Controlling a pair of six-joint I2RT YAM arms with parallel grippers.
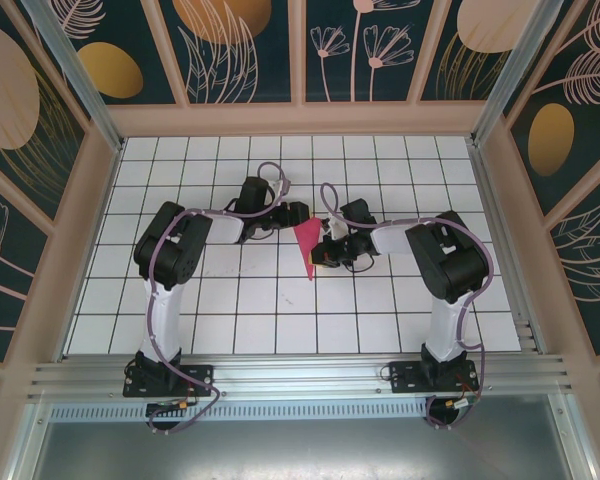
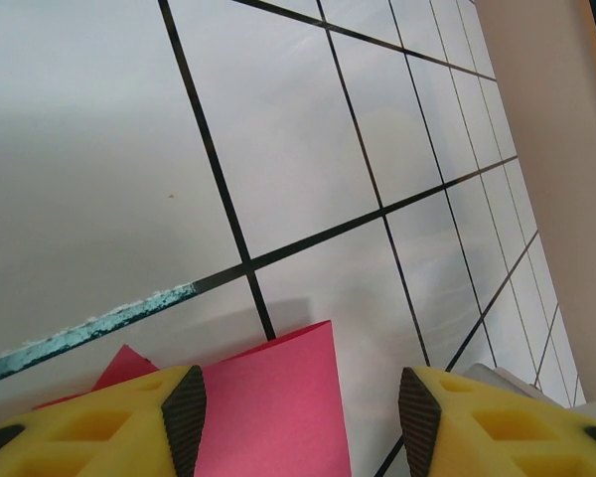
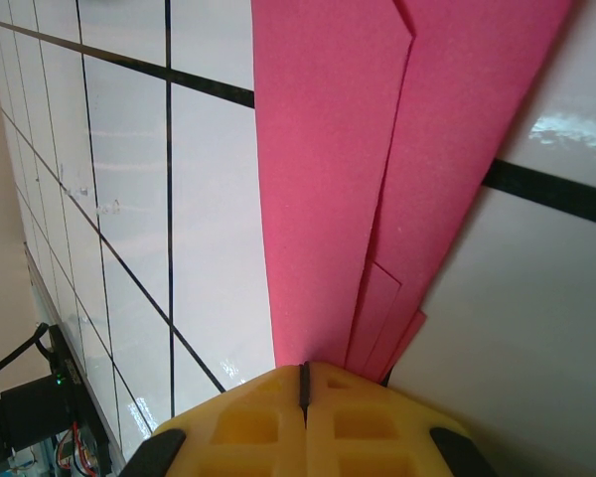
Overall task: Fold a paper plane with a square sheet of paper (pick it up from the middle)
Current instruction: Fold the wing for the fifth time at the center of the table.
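The magenta-pink sheet of paper is folded into a narrow, layered dart, the paper plane [image 1: 307, 248], held above the middle of the white grid table with its point toward the near side. My right gripper [image 1: 326, 247] is shut on its edge. In the right wrist view the closed yellow jaws [image 3: 304, 383] pinch the stacked pink layers [image 3: 328, 179]. My left gripper [image 1: 297, 214] is at the plane's far end. In the left wrist view it [image 2: 302, 422] is open, and a pink flap [image 2: 278, 397] lies between its pads, close to the left fingertip [image 2: 185, 417].
The white grid table [image 1: 230, 310] is walled by beige panels [image 1: 80, 230] on the left, right and far sides. A metal rail [image 1: 300, 375] runs along the near edge by the arm bases. Both arms meet over the table's centre.
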